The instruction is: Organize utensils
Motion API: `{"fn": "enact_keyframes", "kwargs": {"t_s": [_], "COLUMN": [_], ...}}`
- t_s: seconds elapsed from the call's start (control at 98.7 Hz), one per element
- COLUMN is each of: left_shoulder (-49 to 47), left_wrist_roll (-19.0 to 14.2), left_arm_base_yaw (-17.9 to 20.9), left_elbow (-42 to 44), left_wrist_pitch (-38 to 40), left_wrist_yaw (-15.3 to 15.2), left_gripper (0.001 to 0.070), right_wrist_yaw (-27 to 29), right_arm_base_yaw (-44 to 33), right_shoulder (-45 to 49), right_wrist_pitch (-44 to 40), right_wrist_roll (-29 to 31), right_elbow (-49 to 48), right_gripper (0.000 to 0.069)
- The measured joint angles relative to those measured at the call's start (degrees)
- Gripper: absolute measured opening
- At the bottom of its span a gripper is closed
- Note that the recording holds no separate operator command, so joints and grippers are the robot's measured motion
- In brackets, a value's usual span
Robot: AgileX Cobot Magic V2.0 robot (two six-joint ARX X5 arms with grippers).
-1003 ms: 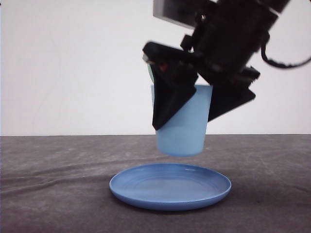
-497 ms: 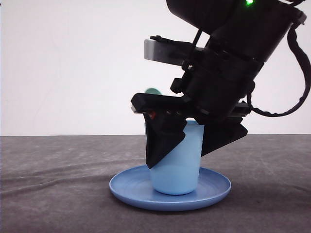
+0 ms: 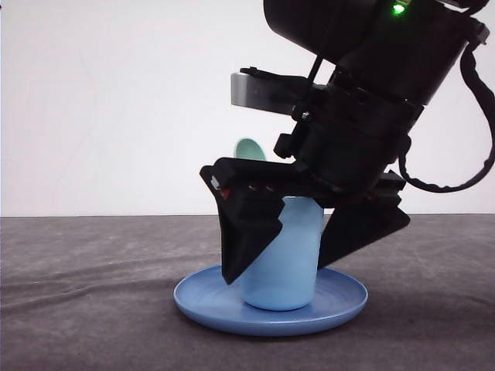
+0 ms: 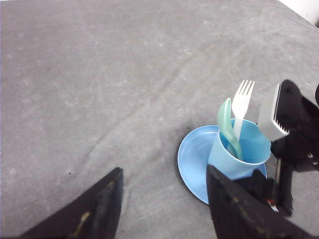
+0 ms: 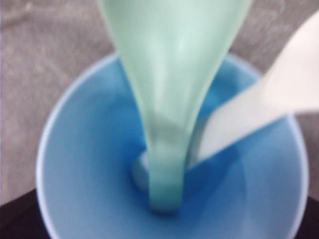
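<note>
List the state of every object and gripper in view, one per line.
cup: upright on the plate, between the right jaws
plate: flat on the table
spoon: standing in the cup, bowl end up
fork: standing in the cup, tines up
right gripper: jaws open around the cup
left gripper: open, empty

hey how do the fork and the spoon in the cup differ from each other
The fork is white; the spoon is mint green. The fork ends in four tines, the spoon in an oval bowl. The fork's head reaches higher above the cup rim than the spoon's. Both stand handle-down in the cup, which sits on the plate.
</note>
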Motion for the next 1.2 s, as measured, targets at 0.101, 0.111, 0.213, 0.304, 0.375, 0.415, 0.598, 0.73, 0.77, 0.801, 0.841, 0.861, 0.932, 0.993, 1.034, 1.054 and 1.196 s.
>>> {"fn": "enact_keyframes", "kwargs": {"t_s": [0.101,0.111,0.213,0.304,0.375,0.415,0.598,0.73,0.77,0.801,0.841,0.861,0.932,0.993,1.034,1.054,1.196], "left_shoulder": [0.0,0.0,0.0,0.0,0.0,0.0,0.0,0.0,0.0,0.0,0.0,0.0,0.0,0.0,0.0,0.0,0.0], "left_wrist_roll": [0.0,0.0,0.0,0.0,0.0,0.0,0.0,-0.1,-0.1,-0.2,-0.2,-0.2,-0.3,-0.5,-0.5,-0.7,-1.3], "left_arm_base_yaw": [0.0,0.0,0.0,0.0,0.0,0.0,0.0,0.0,0.0,0.0,0.0,0.0,0.0,0.0,0.0,0.0,0.0], "left_elbow": [0.0,0.0,0.0,0.0,0.0,0.0,0.0,0.0,0.0,0.0,0.0,0.0,0.0,0.0,0.0,0.0,0.0], "left_wrist_pitch": [0.0,0.0,0.0,0.0,0.0,0.0,0.0,0.6,0.9,1.1,1.5,1.7,2.2,2.6,2.8,2.8,4.2], "left_wrist_yaw": [0.0,0.0,0.0,0.0,0.0,0.0,0.0,0.1,0.1,0.1,0.1,0.1,0.1,0.1,0.1,0.1,0.1], "left_gripper": [0.0317,0.0317,0.0317,0.0317,0.0317,0.0317,0.0317,0.0317,0.0317,0.0317,0.0317,0.0317,0.0317,0.0317,0.0317,0.0317,0.0317], "right_wrist_yaw": [0.0,0.0,0.0,0.0,0.0,0.0,2.0,9.2,12.2,14.5,17.4,18.7,21.5,22.1,22.3,22.3,22.3], "right_arm_base_yaw": [0.0,0.0,0.5,1.4,2.2,2.6,3.0,3.0,3.0,3.0,3.0,3.0,3.0,3.0,3.0,3.0,3.0], "right_shoulder": [-1.9,-2.3,-6.3,-11.3,-15.9,-18.3,-29.4,-35.9,-37.6,-38.6,-40.0,-40.6,-42.3,-43.3,-43.7,-43.8,-44.0], "right_wrist_pitch": [-4.1,-4.5,-8.5,-11.6,-14.4,-15.7,-21.1,-24.4,-24.5,-24.5,-24.4,-24.4,-24.4,-24.5,-24.5,-24.6,-24.6], "right_wrist_roll": [0.0,0.0,0.1,0.2,0.2,0.2,0.2,0.2,0.2,0.1,0.1,0.0,-0.2,-0.3,-0.4,-0.4,-1.0], "right_elbow": [0.0,0.0,1.2,2.4,3.3,3.7,6.6,9.0,9.4,9.7,9.9,9.9,9.9,9.9,9.9,9.9,9.9], "right_gripper": [0.0660,0.0660,0.0660,0.0660,0.0660,0.0660,0.0660,0.0660,0.0660,0.0660,0.0660,0.0660,0.0660,0.0660,0.0660,0.0660,0.0660]}}
